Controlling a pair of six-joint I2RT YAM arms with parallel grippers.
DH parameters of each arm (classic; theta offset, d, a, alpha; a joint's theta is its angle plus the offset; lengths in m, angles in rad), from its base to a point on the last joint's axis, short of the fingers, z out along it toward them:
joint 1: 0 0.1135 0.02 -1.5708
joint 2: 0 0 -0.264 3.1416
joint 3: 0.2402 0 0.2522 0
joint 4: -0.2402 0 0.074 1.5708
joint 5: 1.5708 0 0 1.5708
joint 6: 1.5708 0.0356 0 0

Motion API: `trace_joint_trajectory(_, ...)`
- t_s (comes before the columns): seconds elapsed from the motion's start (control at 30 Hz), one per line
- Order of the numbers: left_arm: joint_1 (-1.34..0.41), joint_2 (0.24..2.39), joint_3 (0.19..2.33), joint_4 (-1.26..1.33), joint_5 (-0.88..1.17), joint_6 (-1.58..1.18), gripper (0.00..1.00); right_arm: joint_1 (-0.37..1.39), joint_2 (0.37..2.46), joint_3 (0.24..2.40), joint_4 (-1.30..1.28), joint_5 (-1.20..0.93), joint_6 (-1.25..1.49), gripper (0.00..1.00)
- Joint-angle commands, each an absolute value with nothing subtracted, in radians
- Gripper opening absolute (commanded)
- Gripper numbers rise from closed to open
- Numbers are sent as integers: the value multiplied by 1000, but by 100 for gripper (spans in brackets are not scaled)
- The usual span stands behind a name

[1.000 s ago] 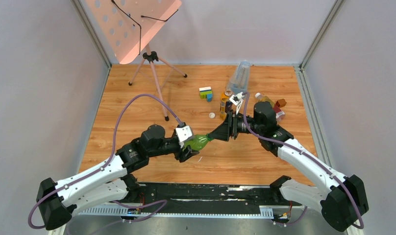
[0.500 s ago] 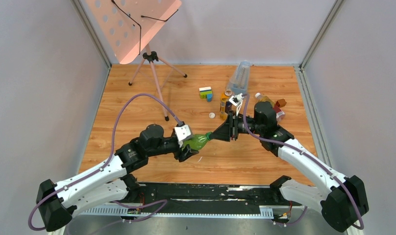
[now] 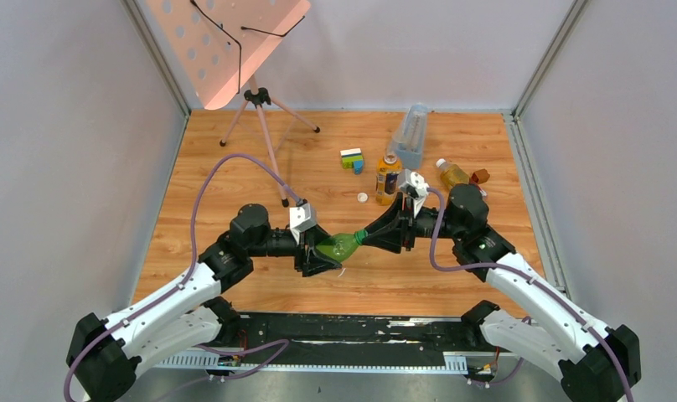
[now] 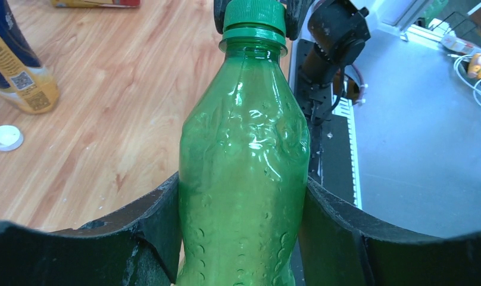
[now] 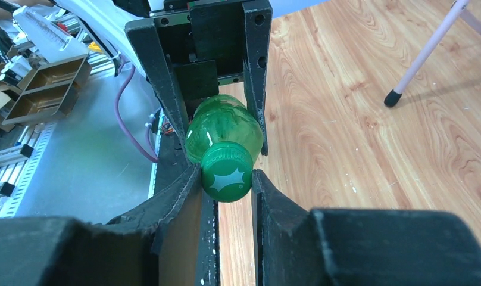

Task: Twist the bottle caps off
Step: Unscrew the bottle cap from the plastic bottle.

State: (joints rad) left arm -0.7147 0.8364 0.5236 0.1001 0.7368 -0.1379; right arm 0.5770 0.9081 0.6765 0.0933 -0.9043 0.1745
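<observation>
While the left jaws clamp the green bottle round its body from 9 o'clock, the right jaws, in from 3 o'clock, sit pinched on its green cap, one finger touching each side. The bottle is held roughly level above the desk, just 6 o'clock of centre, with its neck pointing to 2 o'clock and the cap on. From that cap, a loose cap lies flat on the wood at 12 o'clock. The yellow-label bottle stands upright at 1 o'clock, just beside the loose cap, and its neck looks bare. The red-label bottle lies on its side at 2 o'clock, with its white cap on the 10 o'clock end and a reddish block just beside it at 3 o'clock. The bricks are farther out at 12 o'clock, the clear container is past the yellow-label bottle, and the stand is in the 11 o'clock corner.
</observation>
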Motion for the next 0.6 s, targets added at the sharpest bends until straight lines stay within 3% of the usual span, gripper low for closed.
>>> trace_joint_trajectory(0.0, -692, 822, 534, 201, 824, -197, 0, 561, 874, 666, 94, -816, 135, 19)
trace_joint_trajectory(0.1, -692, 809, 531, 160, 752, -173, 0, 560, 868, 677, 79, -649, 249, 53)
trace_joint_trajectory(0.23, -692, 783, 543, 60, 628, -113, 0, 560, 856, 699, 25, -499, 410, 73)
trace_joint_trajectory(0.57, -707, 639, 487, 11, 379, -22, 0, 552, 889, 743, -27, -384, 706, 79)
